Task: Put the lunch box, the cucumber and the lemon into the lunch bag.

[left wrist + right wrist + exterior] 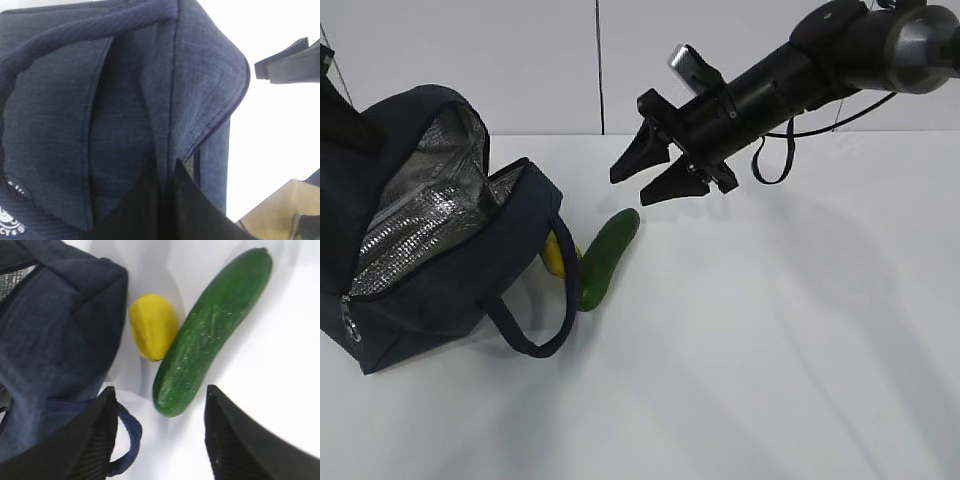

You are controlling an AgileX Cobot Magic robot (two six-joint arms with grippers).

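The navy lunch bag (430, 270) lies on its side at the left, its lid open and the silvery lining showing. My left gripper (170, 172) is shut on the bag's fabric (125, 100) at the lid edge. The dark green cucumber (608, 258) lies beside the bag, with the yellow lemon (557, 255) between it and the bag. My right gripper (633, 186) is open and empty, hovering well above the table. In the right wrist view the cucumber (210, 335) and lemon (152, 332) lie ahead of the open gripper (160, 389). The lunch box is out of view.
One loop handle (535, 340) of the bag lies on the white table (770, 350) next to the cucumber's near end, and it also shows in the right wrist view (127, 435). A white wall stands behind the table.
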